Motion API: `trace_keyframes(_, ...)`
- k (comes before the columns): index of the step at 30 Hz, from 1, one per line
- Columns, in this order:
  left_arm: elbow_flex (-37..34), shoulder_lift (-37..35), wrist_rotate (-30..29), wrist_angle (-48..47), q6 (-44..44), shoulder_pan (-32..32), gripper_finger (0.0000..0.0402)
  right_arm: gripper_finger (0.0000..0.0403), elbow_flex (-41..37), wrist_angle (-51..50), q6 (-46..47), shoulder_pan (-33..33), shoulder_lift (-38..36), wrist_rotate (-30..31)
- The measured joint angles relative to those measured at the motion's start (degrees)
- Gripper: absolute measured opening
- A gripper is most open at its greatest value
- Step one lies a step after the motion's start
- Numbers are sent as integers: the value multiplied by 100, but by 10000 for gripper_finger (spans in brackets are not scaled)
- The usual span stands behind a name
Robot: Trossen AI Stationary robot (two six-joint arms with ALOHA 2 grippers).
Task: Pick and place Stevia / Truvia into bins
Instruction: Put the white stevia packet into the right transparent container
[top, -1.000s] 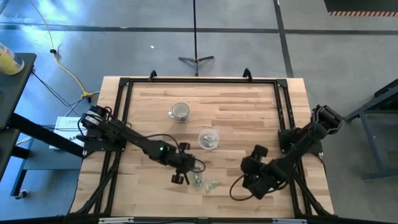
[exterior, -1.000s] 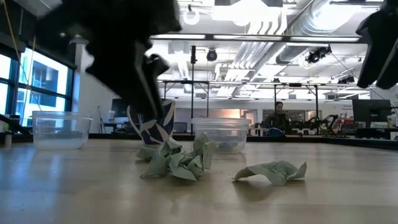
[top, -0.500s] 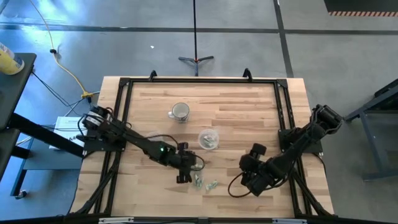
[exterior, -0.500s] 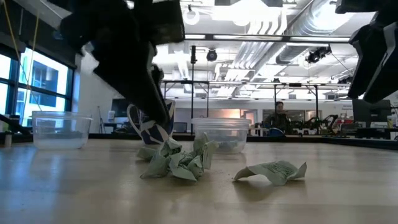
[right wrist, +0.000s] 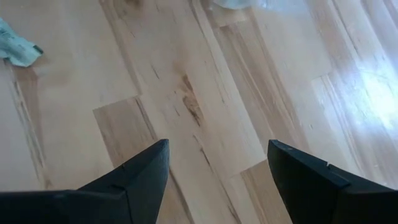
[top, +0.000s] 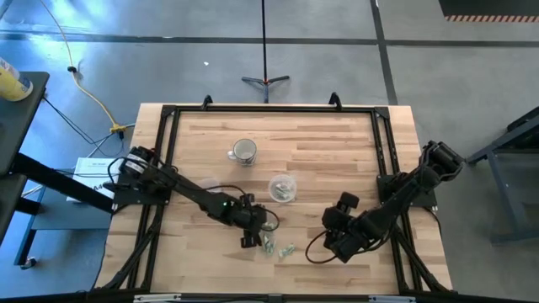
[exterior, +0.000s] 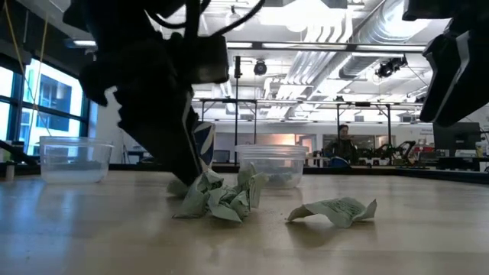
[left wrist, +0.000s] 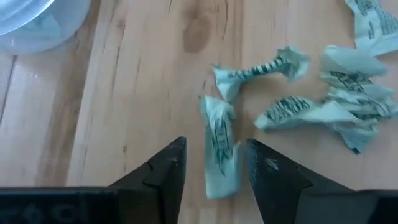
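Several crumpled pale green and white sachets (top: 271,246) lie in a loose pile (exterior: 218,198) near the table's near edge, and one lies apart (exterior: 335,211). More sachets sit in a round see-through tub (top: 283,188). A second tub (exterior: 75,159) stands to the left. My left gripper (left wrist: 214,143) is open and low over the pile (top: 250,239), with a finger on either side of one sachet (left wrist: 219,149). My right gripper (right wrist: 217,149) is open, hovering over bare wood (top: 333,248) to the right of the sachets. My left gripper comes from above, its open fingers (left wrist: 174,165) standing on either side of one long crumpled sachet (left wrist: 221,177) that lies flat on the table along them. I cannot tell whether the fingers touch it.
A blue and white mug (top: 243,151) stands toward the far side, behind the left gripper in the low view (exterior: 202,145). A black frame (top: 269,109) runs around the tabletop. Bare wood lies between the sachets and the right gripper. A person (exterior: 344,145) sits in the room beyond.
My left gripper has come down onto the left end of the sachet pile, still open. My right gripper has drifted a little toward the table's left. The sachets have stayed where they were.
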Motion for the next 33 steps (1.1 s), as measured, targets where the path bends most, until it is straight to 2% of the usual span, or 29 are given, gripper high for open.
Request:
trace_keyframes(6,12,181,185,238,56,22,174,263,0,3,0,-39,2,-4)
trace_keyframes(12,16,279,30,335,287,16,153,263,2,5,-23,-77,2,-9)
trace_keyframes(16,14,287,-123,359,638,18,109,263,2,14,-104,-144,2,-4)
trace_keyframes(21,14,287,-100,349,770,187,26,263,2,21,-105,-224,2,9)
trace_keyframes(27,213,115,-246,-186,724,605,43,263,2,43,-105,-223,2,152)
trace_keyframes(33,977,-162,-507,-569,1613,978,27,263,2,25,-106,-229,2,212)
